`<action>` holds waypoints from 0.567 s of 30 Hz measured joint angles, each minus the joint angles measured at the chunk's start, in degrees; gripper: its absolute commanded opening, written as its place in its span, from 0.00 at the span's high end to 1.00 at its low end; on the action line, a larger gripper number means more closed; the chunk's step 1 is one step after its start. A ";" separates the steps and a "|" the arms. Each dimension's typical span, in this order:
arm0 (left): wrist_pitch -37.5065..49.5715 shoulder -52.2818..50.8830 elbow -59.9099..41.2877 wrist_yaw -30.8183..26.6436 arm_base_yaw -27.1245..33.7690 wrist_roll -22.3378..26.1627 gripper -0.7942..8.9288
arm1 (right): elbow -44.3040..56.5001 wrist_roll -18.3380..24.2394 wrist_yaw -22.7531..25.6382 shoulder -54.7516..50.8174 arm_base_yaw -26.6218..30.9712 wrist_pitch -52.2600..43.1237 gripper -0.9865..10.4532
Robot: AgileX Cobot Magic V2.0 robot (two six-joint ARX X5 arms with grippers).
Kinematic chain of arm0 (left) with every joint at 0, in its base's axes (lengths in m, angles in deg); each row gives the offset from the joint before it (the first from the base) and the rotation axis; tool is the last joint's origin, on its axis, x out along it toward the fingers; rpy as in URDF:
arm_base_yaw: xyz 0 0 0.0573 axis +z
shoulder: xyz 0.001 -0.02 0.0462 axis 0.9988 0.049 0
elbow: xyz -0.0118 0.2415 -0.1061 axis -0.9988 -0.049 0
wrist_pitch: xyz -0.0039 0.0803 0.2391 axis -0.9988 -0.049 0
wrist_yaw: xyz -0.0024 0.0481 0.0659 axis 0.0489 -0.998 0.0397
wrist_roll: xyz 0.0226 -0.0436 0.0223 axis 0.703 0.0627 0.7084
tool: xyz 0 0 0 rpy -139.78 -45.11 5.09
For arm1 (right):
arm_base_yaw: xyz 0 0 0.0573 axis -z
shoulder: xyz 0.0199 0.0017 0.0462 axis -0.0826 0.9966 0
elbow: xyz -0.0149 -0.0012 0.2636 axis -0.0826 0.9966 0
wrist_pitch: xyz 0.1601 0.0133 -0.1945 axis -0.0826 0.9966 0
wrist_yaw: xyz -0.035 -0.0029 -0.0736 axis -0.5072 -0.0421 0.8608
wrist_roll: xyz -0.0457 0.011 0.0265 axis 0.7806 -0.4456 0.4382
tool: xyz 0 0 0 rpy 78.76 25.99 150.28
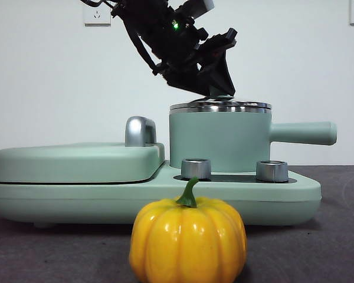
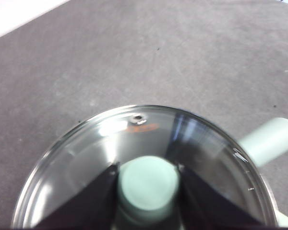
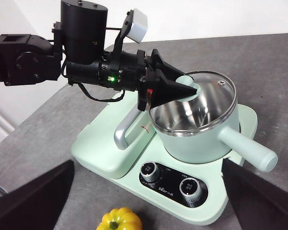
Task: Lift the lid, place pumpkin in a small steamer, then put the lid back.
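The clear glass lid lies on the rim of the mint-green small steamer, whose long handle points right. My left gripper comes down from the upper left, and its two jaws press against both sides of the lid's green knob. From the right wrist view I see that same grip at the lid over the shiny steamer. The yellow pumpkin stands on the table in front of the appliance. My right gripper hovers open high up, well back from the pumpkin.
The steamer stands on a wide mint-green base with two silver knobs. A flat grill cover with a chrome handle takes up the base's left half. Dark grey table lies all around.
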 measured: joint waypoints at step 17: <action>-2.10 -2.29 0.35 -0.33 -0.13 -2.29 0.86 | 0.00 -0.02 -2.73 0.00 0.00 -0.02 0.49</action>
